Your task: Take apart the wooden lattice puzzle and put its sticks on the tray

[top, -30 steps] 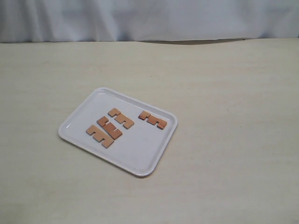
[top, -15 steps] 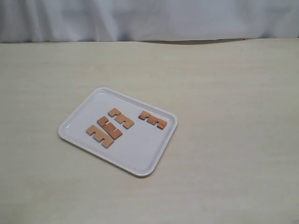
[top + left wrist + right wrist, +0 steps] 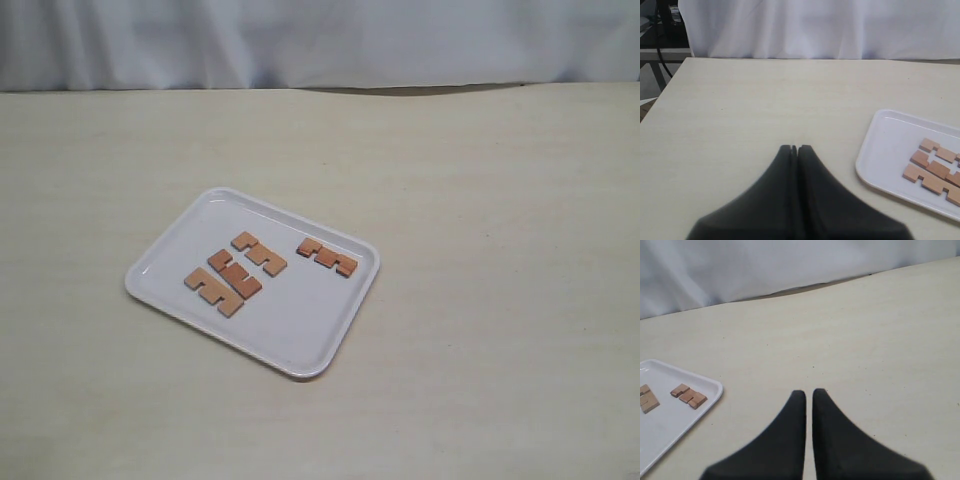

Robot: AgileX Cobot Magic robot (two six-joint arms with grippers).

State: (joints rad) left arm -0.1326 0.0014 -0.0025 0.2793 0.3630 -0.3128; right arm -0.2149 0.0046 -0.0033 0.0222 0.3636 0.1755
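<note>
While both arms hang over bare bench [image 3: 480,200], four wooden sticks [image 3: 234,274] lie flat and loose on the white tray [image 3: 300,340]. The tray sits on the bench a bit left of the middle. Three sticks lie close side by side on the left part of the tray. The fourth stick [image 3: 327,257] lies alone to their right, by the far rim. The left fingers [image 3: 790,152] are pressed together and hold nothing, left of the tray. The right fingers [image 3: 799,400] are almost together, with a thin slit between them, and hold nothing, right of the tray.
</note>
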